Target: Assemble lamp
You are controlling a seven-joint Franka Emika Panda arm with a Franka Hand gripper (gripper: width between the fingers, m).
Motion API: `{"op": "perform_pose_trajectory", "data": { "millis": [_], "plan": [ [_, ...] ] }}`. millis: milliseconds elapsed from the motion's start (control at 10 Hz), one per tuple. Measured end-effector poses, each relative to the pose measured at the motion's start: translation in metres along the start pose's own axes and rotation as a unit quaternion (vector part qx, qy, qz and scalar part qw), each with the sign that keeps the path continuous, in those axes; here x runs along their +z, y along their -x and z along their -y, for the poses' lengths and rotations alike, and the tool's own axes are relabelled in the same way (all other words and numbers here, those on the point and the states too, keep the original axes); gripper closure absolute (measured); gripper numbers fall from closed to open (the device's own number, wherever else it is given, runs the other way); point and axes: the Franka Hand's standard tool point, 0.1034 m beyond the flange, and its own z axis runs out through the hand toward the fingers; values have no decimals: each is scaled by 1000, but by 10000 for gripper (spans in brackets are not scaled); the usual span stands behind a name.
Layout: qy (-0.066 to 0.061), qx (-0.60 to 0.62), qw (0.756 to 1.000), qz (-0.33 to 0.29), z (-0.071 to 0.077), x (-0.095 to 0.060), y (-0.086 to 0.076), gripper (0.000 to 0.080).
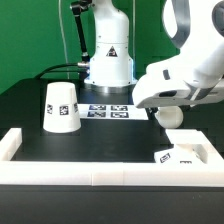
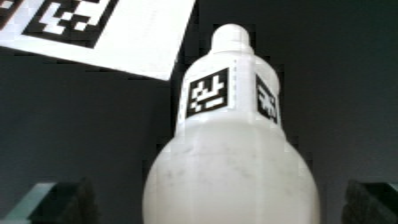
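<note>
The white bulb lies on the black table with its short neck pointing toward the marker board, a square tag on its side. My gripper is low over it and open, one dark finger on each side of the round body with a gap to each. In the exterior view the gripper hangs over the bulb at the right. The cone-shaped shade stands at the exterior view's left. The flat base block lies at the front right corner.
The marker board lies flat between the shade and the bulb and also shows in the wrist view. A white rail edges the table's front and sides. The robot's pedestal stands at the back.
</note>
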Motion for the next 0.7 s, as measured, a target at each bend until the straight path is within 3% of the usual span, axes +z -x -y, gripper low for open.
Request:
{"op": "perform_pose_trajectory", "data": {
  "millis": [700],
  "plan": [
    [-1,2,1000,4,2,28,-10,100]
  ]
}}
